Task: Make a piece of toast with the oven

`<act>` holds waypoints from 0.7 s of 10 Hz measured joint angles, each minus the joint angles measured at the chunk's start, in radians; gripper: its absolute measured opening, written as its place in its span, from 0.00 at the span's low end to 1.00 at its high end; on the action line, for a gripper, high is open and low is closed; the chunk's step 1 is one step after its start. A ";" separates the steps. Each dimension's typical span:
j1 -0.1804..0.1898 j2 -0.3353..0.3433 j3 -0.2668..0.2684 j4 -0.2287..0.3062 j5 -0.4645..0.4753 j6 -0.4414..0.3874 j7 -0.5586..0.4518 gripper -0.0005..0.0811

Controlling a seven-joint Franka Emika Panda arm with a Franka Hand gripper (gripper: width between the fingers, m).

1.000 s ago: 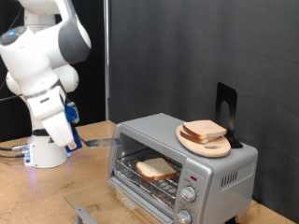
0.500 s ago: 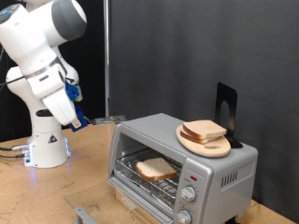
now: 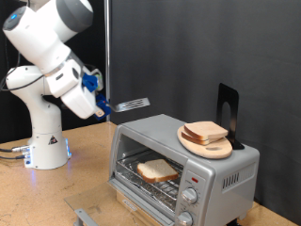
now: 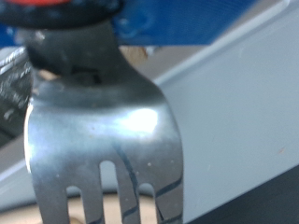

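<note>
The piece of toast lies on the wire rack inside the silver oven, whose door is open. My gripper is up at the exterior view's left, above and beside the oven's top corner. It is shut on a metal spatula that points level toward the oven's top. The spatula fills the wrist view, with its slotted end pointing away from the hand; the toast does not show there.
A round wooden plate with two more bread slices sits on the oven's top, with a black stand behind it. The oven's knobs face front. The robot's base stands at the left on the wooden table.
The arm has risen and swung toward the exterior view's right, lifting the spatula from beside the oven's opening to above its top corner. The toast has stayed on the rack.
</note>
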 joint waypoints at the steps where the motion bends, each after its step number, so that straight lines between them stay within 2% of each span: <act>1: 0.014 -0.026 0.036 -0.031 0.038 0.058 0.018 0.53; 4: 0.067 -0.078 0.140 -0.099 0.138 0.204 0.043 0.50; 7: 0.115 -0.093 0.236 -0.125 0.194 0.282 0.086 0.49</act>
